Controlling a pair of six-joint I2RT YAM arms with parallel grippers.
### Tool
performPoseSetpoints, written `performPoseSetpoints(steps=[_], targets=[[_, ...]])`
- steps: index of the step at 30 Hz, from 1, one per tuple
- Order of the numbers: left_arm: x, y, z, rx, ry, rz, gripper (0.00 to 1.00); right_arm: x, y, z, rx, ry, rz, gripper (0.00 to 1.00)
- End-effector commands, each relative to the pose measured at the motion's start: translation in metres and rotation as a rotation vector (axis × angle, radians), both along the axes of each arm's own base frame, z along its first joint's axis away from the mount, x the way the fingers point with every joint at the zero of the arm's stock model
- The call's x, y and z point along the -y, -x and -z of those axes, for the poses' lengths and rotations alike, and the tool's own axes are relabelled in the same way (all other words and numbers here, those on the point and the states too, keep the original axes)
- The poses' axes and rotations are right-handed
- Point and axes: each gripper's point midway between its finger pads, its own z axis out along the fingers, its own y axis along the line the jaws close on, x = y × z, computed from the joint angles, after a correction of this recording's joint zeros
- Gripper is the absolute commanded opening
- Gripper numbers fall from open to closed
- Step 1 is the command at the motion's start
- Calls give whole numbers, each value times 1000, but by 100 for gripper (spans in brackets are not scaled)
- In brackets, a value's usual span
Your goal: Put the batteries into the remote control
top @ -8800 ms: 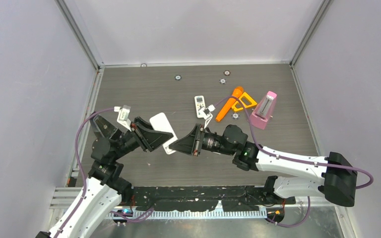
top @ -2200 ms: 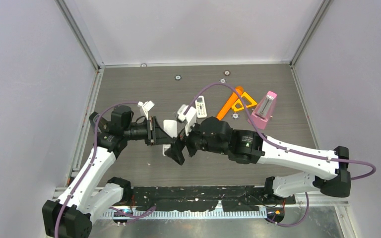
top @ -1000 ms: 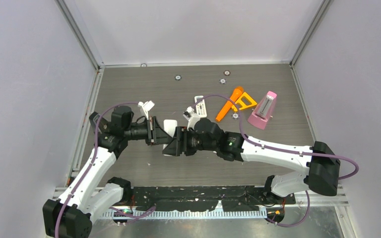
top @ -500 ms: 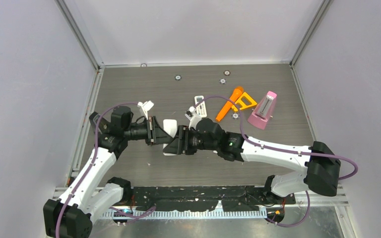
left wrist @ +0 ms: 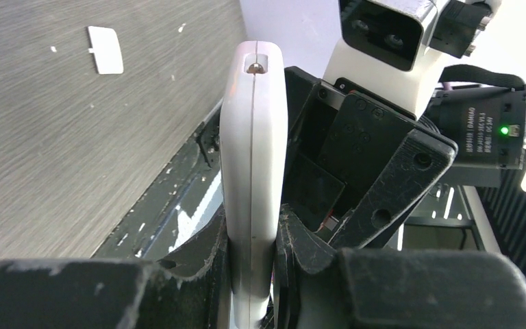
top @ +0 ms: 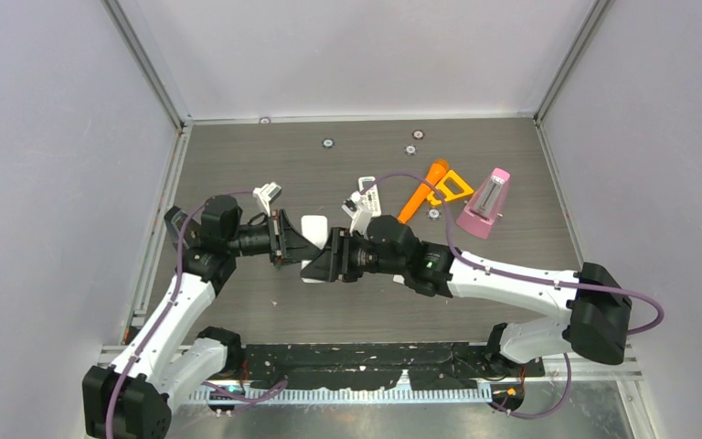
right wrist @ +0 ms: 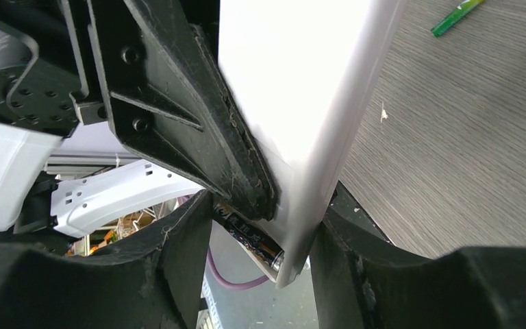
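Observation:
My left gripper [top: 298, 249] is shut on a white remote control [top: 313, 228] and holds it edge-up above the table. Its fingers clamp the remote's two flat faces [left wrist: 253, 151]. My right gripper [top: 318, 260] meets it from the right, jaws straddling the remote's end [right wrist: 301, 89]. A dark battery [right wrist: 250, 235] with a silvery end lies in the open compartment, one right finger [right wrist: 192, 233] against it and the other against the remote's edge. A green battery [right wrist: 457, 17] lies on the table beyond.
A small white cover piece [left wrist: 106, 49] lies on the grey wood table. A second small remote [top: 366, 194], an orange tool [top: 434, 186] and a pink metronome [top: 484, 203] sit at the back right. Small round discs [top: 327, 143] dot the far table.
The right gripper's jaws have widened around the remote's end. Both arms have shifted slightly, the left still holding the remote.

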Motion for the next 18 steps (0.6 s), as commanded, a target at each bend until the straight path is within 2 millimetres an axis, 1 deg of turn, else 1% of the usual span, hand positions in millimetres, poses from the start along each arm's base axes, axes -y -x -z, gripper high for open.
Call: performPoseSetpoints(steps=[1,3,8,13,15,17,18], targets=[[9,12,-37,1,141,97,0,-10,16,-34,102,-130,-97,43],[9,12,-42,4,166,102,0,-8,16,-35,104,-136,-93,45],[10,15,-52,3,208,117,0,-5,15,-41,114,-171,-83,46],[10,16,-57,10,220,119,0,-2,15,-45,124,-198,-83,45],[10,16,-57,11,222,118,0,0,16,-47,131,-200,-87,49],[10,15,-58,14,223,116,0,2,16,-50,139,-212,-87,56],[10,15,-57,16,223,115,0,4,16,-52,142,-217,-84,64]])
